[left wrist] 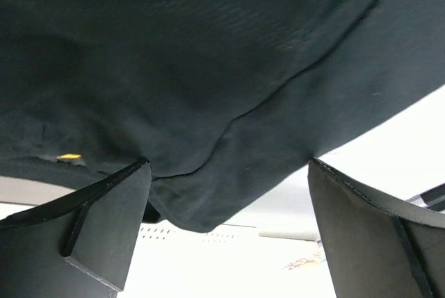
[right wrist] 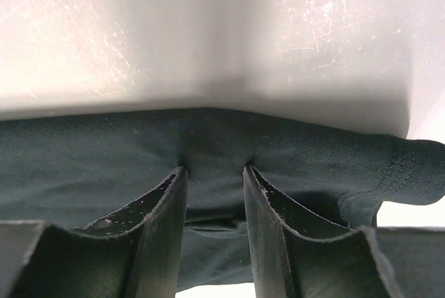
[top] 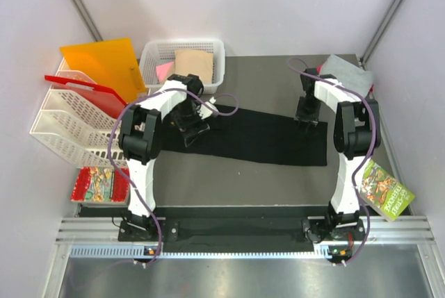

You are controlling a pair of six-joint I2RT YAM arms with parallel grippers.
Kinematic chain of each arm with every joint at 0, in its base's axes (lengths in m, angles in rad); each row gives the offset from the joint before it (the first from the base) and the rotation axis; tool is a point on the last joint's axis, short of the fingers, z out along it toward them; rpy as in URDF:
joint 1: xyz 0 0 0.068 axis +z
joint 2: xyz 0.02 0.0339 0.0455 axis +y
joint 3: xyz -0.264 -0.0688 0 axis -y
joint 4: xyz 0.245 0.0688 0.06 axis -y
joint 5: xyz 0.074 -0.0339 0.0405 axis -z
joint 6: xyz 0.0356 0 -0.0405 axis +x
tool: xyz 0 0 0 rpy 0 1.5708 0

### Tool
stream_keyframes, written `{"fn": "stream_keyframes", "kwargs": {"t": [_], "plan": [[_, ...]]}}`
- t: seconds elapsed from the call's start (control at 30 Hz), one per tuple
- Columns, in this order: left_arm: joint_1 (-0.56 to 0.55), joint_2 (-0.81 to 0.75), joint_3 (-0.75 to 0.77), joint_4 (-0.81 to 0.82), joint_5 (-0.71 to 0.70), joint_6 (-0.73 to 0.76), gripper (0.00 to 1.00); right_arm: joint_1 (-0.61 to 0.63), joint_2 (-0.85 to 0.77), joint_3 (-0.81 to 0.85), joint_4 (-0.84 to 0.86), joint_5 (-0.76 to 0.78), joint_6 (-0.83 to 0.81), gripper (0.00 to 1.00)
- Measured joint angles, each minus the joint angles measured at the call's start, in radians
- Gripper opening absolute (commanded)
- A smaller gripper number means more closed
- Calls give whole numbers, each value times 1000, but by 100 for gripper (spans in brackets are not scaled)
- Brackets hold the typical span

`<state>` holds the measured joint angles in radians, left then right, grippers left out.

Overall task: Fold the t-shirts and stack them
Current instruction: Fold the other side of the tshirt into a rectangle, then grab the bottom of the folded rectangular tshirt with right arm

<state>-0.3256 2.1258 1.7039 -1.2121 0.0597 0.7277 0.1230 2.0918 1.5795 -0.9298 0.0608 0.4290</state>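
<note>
The right end effector [right wrist: 214, 170] is part open over the black t-shirt [top: 264, 138] near its edge; the left end effector [left wrist: 227, 163] gapes open around it and should close firmly before lifting.

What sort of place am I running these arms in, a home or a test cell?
Most likely a lab test cell, not a home: plain white walls box in a grey table, a metal rail carries the arm bases, and the black t-shirt and white basket look staged.
</note>
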Motion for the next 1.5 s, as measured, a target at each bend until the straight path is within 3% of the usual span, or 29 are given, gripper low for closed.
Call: {"fn": "stream_keyframes", "kwargs": {"t": [0.1,0.5,0.63,0.87,1.07,1.5], "plan": [[17,5,1,10,-6,0,99,0,0,-2,0,11,1,38],[31,93,80,14,-14,3,99,-2,-130,-55,17,84,3,71],[31,93,80,15,-13,3,99,-2,-277,-92,21,72,-2,75],[31,93,80,15,-11,3,99,-69,-504,-399,37,-11,-2,75],[31,88,80,14,-10,3,99,-210,-510,-546,45,-86,-10,77],[31,47,60,17,-9,8,99,-288,-389,-462,137,-191,-27,77]]}}
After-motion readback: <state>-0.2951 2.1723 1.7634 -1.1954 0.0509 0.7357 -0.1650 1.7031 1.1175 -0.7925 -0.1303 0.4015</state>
